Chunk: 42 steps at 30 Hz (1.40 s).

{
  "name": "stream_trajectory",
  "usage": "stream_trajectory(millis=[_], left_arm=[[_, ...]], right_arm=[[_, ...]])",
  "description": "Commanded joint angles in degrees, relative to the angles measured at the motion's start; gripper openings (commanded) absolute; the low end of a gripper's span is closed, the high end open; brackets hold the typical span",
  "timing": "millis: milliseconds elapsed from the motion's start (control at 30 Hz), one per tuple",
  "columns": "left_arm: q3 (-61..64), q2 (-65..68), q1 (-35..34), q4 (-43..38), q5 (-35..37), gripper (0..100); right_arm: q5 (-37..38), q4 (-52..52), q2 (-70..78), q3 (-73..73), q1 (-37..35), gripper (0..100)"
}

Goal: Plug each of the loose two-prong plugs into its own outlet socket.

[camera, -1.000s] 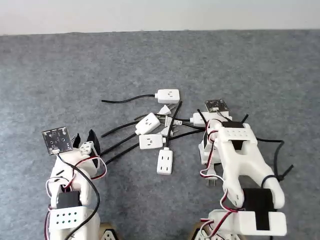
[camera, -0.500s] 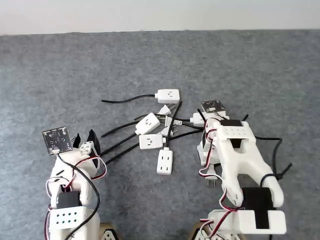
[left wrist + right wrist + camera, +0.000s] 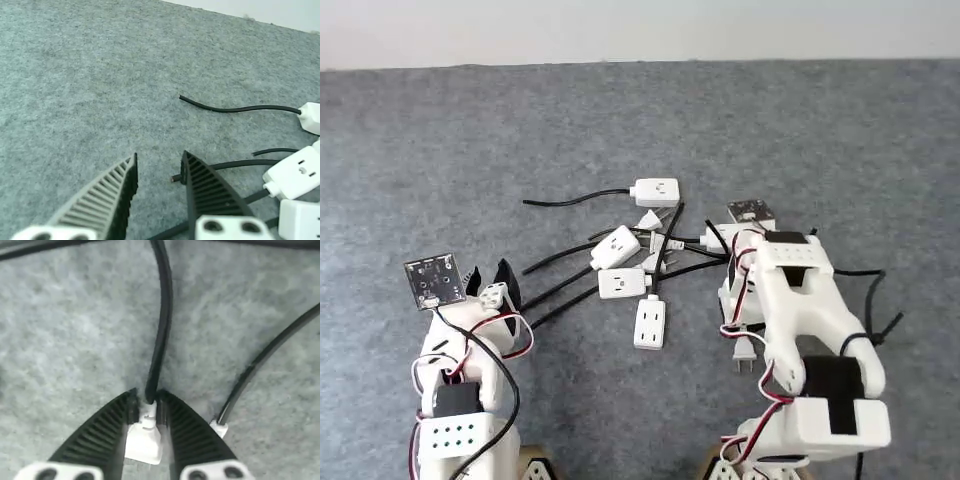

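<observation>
R pincer [image 3: 146,395] clamped on white plug [image 3: 144,440] at its black cord [image 3: 160,315], low over tabletop [image 3: 470,150] right of 4 of the 5 outlet sockets [image 3: 650,323]; L pincer [image 3: 160,156] open, empty; sockets apparently all vacant, so approx. 0 plugged, all remaining.
</observation>
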Motion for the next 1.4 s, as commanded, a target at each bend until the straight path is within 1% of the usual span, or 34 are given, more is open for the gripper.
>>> stream_trajectory(millis=[0,133,267,333,467,633,700,867,967,1033,1100,1200,1267,1300,1367], left_arm=[[-0.7,-0.8,0.2,-0.1,-0.5,14],[-0.7,-0.8,0.2,-0.2,-0.5,14],[-0.7,-0.8,0.1,-0.2,-0.4,14],[-0.7,-0.8,0.1,-0.3,-0.4,14],[-0.7,-0.8,0.0,-0.3,-0.4,14],[-0.7,-0.8,0.0,-0.3,-0.4,14],[-0.7,-0.8,0.0,-0.3,-0.4,14],[-0.7,-0.8,0.0,-0.3,-0.4,14],[-0.7,-0.8,0.0,-0.3,-0.4,14],[-1.1,-0.4,-0.1,-0.3,-0.4,14],[-2.2,-0.4,-0.1,1.1,-0.4,14],[-3.9,-0.3,0.4,5.2,-0.4,14],[-4.4,-0.3,1.7,6.7,-0.5,14],[-4.4,-0.3,2.8,7.6,-0.5,12],[-4.6,-0.3,5.0,9.1,-0.7,7]], right_arm=[[0.4,2.9,-6.2,-2.3,-1.5,0.8],[0.2,6.5,-12.7,-3.1,-6.6,0.8],[-2.1,8.5,-17.6,-4.9,-15.0,0.8],[-3.4,6.9,-19.2,-4.8,-19.5,0.8],[-10.3,0.3,-19.9,-4.6,-25.2,0.8],[-16.8,-8.0,-20.5,-4.6,-27.8,0.8],[-19.4,-11.7,-20.4,-4.5,-27.6,0.8],[-23.7,-23.8,-21.4,4.1,-26.4,0.8],[-22.7,-28.9,-24.9,9.5,-26.4,0.8],[-21.0,-29.1,-28.6,11.5,-26.5,0.8],[-18.2,-27.3,-32.9,13.2,-28.2,0.8],[-10.2,-23.0,-38.9,14.9,-32.2,0.8],[-6.5,-20.1,-41.6,15.1,-34.2,0.8],[-5.7,-18.7,-42.7,14.9,-34.7,0.8],[-3.3,-16.1,-45.0,14.2,-35.0,0.8]])
